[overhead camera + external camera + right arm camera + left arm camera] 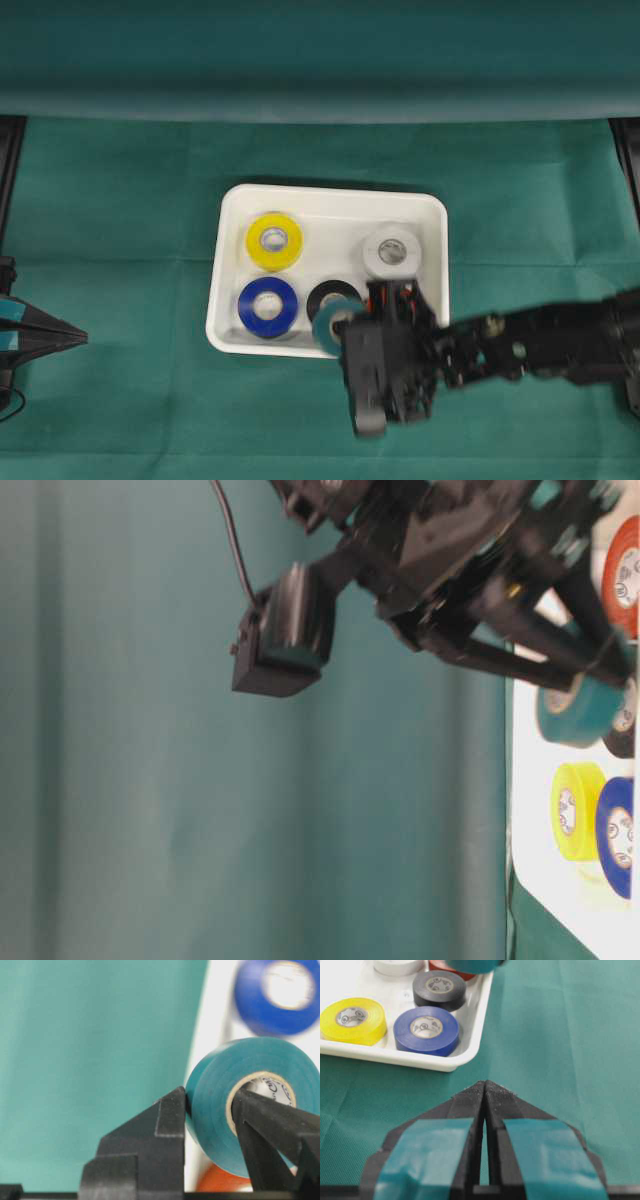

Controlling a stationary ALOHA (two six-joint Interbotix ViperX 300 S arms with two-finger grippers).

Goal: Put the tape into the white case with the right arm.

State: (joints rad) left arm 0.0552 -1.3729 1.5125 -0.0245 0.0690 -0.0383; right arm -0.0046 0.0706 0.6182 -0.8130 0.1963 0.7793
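Tape: teal roll [235,1105] in my right gripper [210,1110], one finger [270,1125] through the core, the other [165,1125] against the outer wall; jaws clenched on it.
Position: overhead, I see the teal roll [328,325] over the lower rim of the white case [232,200], centre frame, just beside the black roll [330,294].
Case contents: yellow roll [273,241] upper left, blue roll [267,306] lower left, white roll [391,251] upper right; orange roll [622,575] partly hidden under my arm.
Left gripper [485,1091]: fingers pressed together, nothing between them, over the green cloth [560,1035] below the case corner.
Blur: right arm [520,345] smeared overhead.
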